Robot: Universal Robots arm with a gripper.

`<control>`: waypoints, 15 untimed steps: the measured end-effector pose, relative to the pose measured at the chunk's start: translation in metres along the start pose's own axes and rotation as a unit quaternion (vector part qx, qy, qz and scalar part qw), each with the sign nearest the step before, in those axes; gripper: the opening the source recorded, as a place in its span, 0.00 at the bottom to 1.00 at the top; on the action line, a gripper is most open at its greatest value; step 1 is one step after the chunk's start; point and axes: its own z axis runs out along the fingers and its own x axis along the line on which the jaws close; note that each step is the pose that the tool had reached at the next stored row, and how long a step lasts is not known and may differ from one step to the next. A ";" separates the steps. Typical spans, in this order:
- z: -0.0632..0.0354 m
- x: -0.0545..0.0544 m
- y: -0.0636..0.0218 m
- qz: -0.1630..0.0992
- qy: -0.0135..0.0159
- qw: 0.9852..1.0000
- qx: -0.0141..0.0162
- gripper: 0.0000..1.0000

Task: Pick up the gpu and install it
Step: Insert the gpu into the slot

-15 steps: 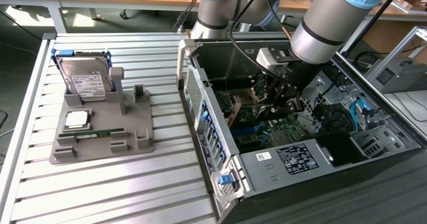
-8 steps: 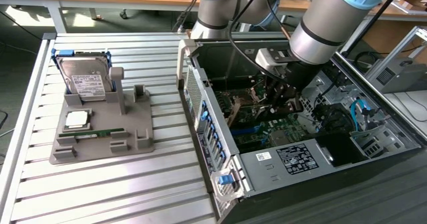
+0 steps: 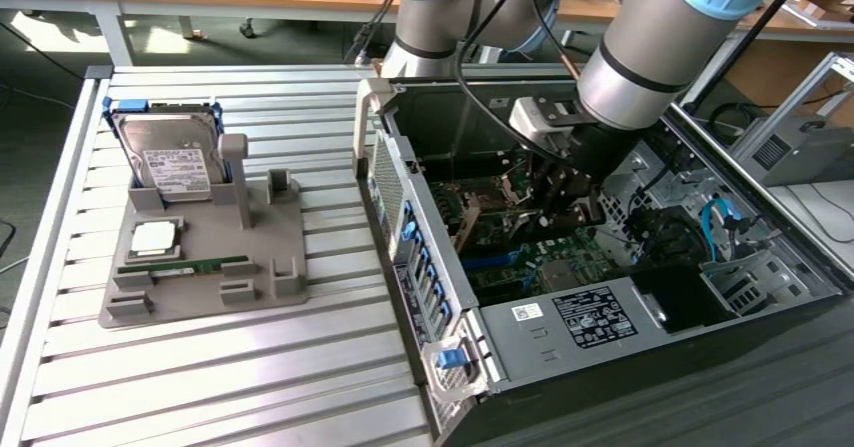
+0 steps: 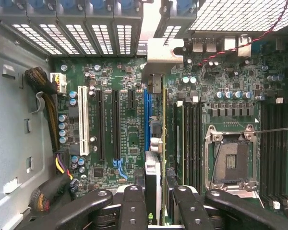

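Note:
My gripper is reaching down into the open computer case, over the green motherboard. From the wrist, the gripper has its black fingers closed on either side of the gpu. The gpu is a thin card seen edge-on, and its silvery bracket points at the case's slotted rear wall. It stands upright over the motherboard, right beside the long blue slot. I cannot tell whether its lower edge sits in a slot.
On the slatted table, at the exterior view's left, a grey holder carries a hard drive, a processor and a green memory stick. Inside the case are the processor socket, a cable bundle and metal walls close around.

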 end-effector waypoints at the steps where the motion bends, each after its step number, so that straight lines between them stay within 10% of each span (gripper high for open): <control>1: 0.0001 0.000 0.0002 0.000 0.000 1.000 0.000 0.27; 15: 0.0010 0.001 0.0022 0.000 0.000 1.000 0.000 0.27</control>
